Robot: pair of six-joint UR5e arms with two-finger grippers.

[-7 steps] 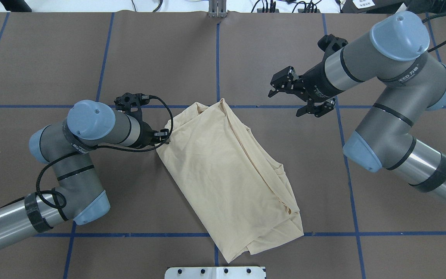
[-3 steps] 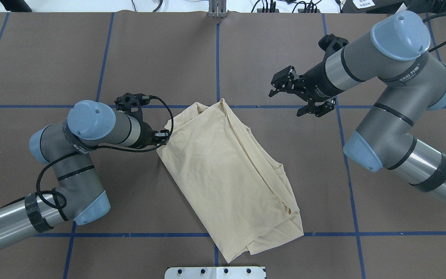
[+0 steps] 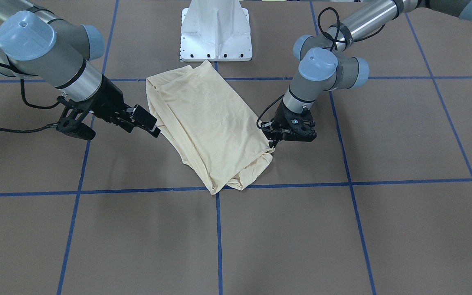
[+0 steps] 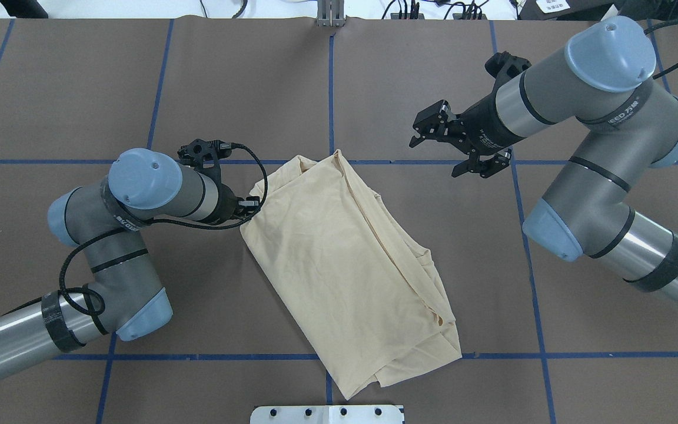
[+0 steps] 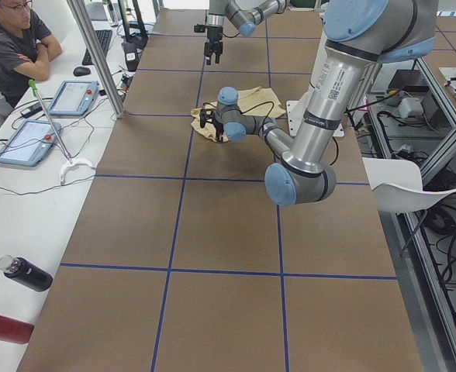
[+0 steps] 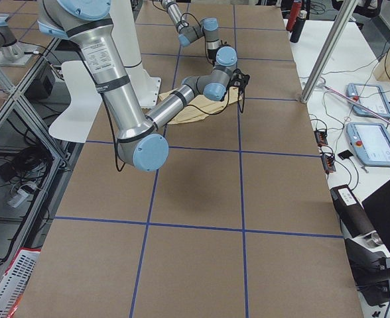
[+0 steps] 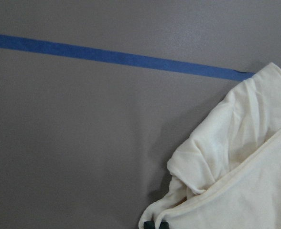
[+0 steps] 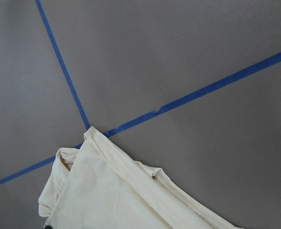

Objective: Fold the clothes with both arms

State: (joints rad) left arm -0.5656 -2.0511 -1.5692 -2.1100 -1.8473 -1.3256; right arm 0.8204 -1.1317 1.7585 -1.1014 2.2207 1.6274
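A folded cream T-shirt lies diagonally mid-desk. The left gripper pinches its 10 o'clock corner. The right gripper, released, hovers apart at 2 o'clock. Risk: a one-sided pull (only a thin pinch) could drag the layers open or slip off.

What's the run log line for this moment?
task: fold clothes | T-shirt: partly folded, lying diagonally | left gripper: shut on T-shirt edge | right gripper: open, raised, clear of cloth
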